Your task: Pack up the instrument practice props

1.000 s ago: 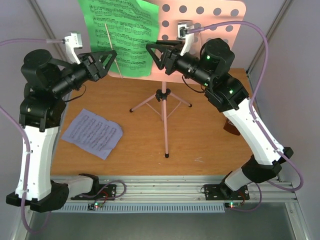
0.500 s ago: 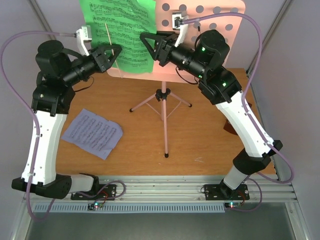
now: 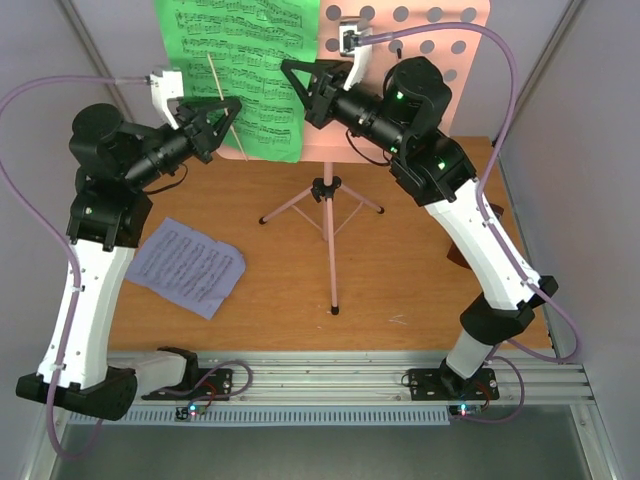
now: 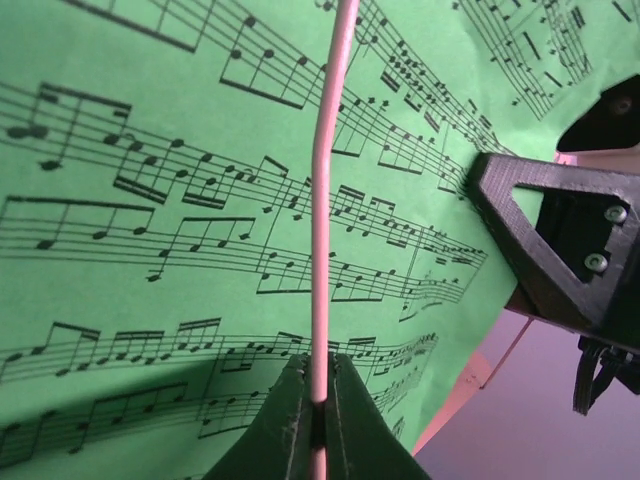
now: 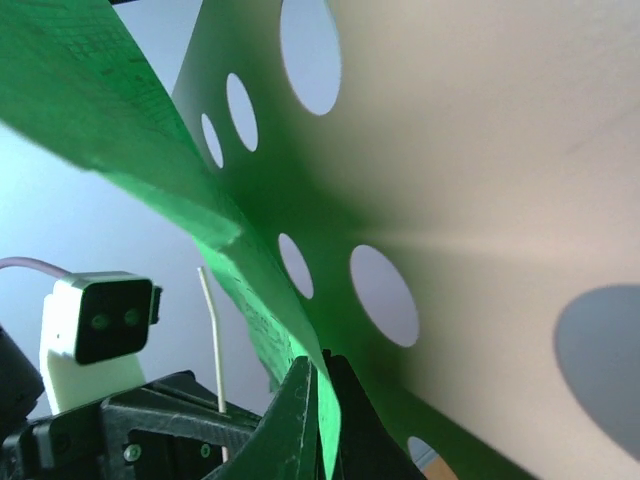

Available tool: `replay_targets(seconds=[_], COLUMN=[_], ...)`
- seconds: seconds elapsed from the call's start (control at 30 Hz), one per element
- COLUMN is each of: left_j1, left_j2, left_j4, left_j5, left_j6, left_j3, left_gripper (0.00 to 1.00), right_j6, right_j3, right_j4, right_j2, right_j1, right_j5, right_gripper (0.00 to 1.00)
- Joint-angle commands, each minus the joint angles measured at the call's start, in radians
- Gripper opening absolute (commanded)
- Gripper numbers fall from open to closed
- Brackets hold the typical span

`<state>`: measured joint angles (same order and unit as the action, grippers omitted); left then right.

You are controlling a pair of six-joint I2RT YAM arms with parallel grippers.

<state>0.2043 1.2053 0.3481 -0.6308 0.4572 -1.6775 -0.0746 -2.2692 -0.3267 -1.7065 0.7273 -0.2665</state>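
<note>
The pink music stand (image 3: 328, 215) stands mid-table, its hole-perforated desk (image 3: 420, 40) at the back. A green music sheet (image 3: 235, 70) leans on the desk. My left gripper (image 3: 230, 104) is shut on the stand's thin pink page-holder rod (image 4: 320, 200), which crosses the green sheet (image 4: 150, 200); the rod sits pinched between the jaws of that gripper (image 4: 318, 400). My right gripper (image 3: 290, 70) is shut on the green sheet's right edge (image 5: 250, 260), in front of the desk (image 5: 480, 150). A lavender music sheet (image 3: 185, 265) lies on the table. The metronome is almost hidden behind my right forearm.
The tripod legs (image 3: 300, 208) spread over the wooden table (image 3: 400, 290). Grey walls close in on both sides. Purple cables (image 3: 35, 90) loop off both wrists. The left wrist camera (image 5: 100, 320) sits close to my right gripper (image 5: 325, 410).
Both grippers have closed: the left onto the page-holder rod, the right onto the green sheet's edge. The right arm has risen and moved toward the desk.
</note>
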Motion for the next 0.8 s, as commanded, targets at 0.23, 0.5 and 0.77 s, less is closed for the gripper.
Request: replay_targets(seconds=[0.23,0.5,0.77], left_j1=[0.003,0.003,0.003], left_j2=[-0.017,-0.006,0.005], left_j4=[-0.1,-0.048,-0.029], left_j5=[-0.013,0.04,0.065], left_j6=[-0.092,-0.07,-0.048], left_j3=[0.039,0.015,0.015], left_gripper=[0.0,0.0,0.33], right_j6=[-0.027,-0.04,-0.1], right_j3=[0.041,0.13,0.338], right_j4=[-0.002,0.02,0.014], right_j2=[0.069,0.212,0.512], right_j1=[-0.003,-0.002,-0.002], right_j5=[0.125,0.1,0.139], right_gripper=[0.01,0.01,0.01])
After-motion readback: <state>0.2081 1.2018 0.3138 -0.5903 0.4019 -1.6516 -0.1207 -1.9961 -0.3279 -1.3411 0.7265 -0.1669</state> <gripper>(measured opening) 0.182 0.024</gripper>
